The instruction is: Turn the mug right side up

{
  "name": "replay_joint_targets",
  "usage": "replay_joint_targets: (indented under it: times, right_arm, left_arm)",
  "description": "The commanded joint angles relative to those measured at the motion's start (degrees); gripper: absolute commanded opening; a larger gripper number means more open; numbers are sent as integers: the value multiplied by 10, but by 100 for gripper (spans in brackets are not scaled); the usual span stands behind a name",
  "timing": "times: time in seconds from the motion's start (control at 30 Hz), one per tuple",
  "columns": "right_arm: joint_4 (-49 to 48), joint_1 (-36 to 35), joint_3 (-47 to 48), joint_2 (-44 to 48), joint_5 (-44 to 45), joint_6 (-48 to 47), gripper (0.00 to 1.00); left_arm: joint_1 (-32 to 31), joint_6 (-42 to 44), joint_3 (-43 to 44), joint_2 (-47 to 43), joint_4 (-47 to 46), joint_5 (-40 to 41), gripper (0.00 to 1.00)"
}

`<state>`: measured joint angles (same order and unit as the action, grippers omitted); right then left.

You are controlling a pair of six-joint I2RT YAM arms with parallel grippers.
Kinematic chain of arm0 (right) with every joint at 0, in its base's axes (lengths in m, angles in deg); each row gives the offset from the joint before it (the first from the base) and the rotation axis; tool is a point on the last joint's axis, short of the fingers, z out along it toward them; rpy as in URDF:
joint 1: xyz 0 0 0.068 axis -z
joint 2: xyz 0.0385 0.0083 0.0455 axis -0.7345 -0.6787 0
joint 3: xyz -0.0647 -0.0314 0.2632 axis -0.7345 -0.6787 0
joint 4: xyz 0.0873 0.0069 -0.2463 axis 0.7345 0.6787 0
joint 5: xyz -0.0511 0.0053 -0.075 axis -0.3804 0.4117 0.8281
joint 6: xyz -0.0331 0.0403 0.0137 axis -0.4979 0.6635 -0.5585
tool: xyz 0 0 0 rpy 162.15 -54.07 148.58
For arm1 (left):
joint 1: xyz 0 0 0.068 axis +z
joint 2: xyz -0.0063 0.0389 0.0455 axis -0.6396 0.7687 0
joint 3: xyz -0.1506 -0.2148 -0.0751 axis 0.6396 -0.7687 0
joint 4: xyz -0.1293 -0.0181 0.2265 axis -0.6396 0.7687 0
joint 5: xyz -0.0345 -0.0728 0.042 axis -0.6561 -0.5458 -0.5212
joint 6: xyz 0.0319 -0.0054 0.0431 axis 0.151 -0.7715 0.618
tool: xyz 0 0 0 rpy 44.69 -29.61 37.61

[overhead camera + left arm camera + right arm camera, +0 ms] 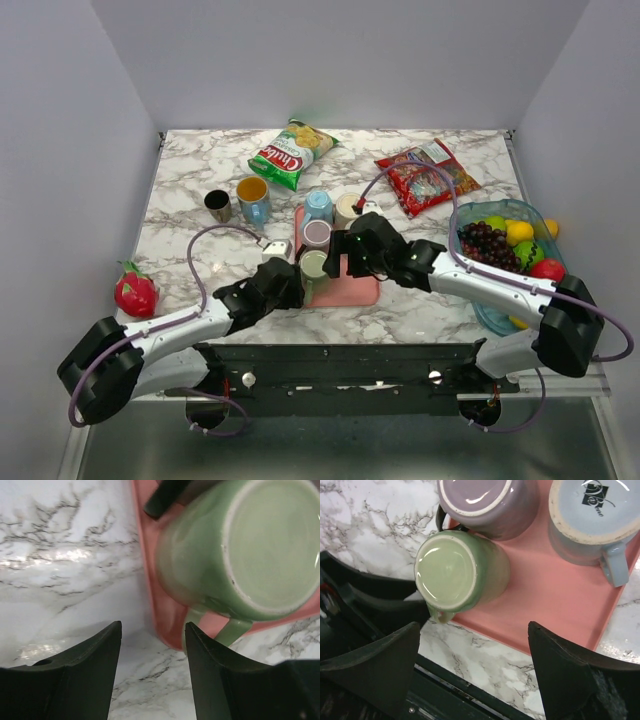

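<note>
A green mug stands upside down on the near left corner of the pink tray. In the left wrist view the green mug fills the upper right with its base up and its handle hanging over the tray's edge. My left gripper is open and empty, low over the marble just left of the tray. It also shows in the top view. My right gripper is open and empty above the tray's near edge, close to the green mug. It also shows in the top view.
A purple mug, a blue mug and a cream mug also stand upside down on the tray. A fruit bowl is at the right, snack bags at the back, a blue cup and a dark cup at the left, and a dragon fruit nearer to me than them.
</note>
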<state>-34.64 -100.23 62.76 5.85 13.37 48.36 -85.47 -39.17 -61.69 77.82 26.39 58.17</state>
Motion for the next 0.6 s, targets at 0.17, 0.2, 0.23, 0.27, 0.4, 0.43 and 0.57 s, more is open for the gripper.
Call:
replay_joint_targets:
  times: [0.17, 0.2, 0.23, 0.27, 0.4, 0.43, 0.57]
  right_arm:
    - [25, -29, 3, -35, 84, 44, 93]
    - [28, -38, 7, -47, 90, 43, 93]
    - [38, -45, 20, -55, 98, 42, 93]
    - [46, -60, 28, -64, 112, 43, 93]
    - [81, -98, 71, -108, 156, 63, 90]
    - [94, -104, 79, -125, 169, 78, 89]
    - [122, -123, 133, -170, 207, 106, 85]
  left_arm:
    - [-96, 15, 0, 4, -33, 27, 62]
    - [-99, 15, -1, -3, -34, 29, 63]
    - [-102, 13, -4, -7, -30, 32, 63]
    - [-104, 12, -8, -13, -29, 41, 63]
    - [-105, -24, -2, -62, 43, 102, 63]
    - [-105, -32, -1, -76, 57, 113, 63]
    - [-106, -75, 6, -151, 132, 165, 64]
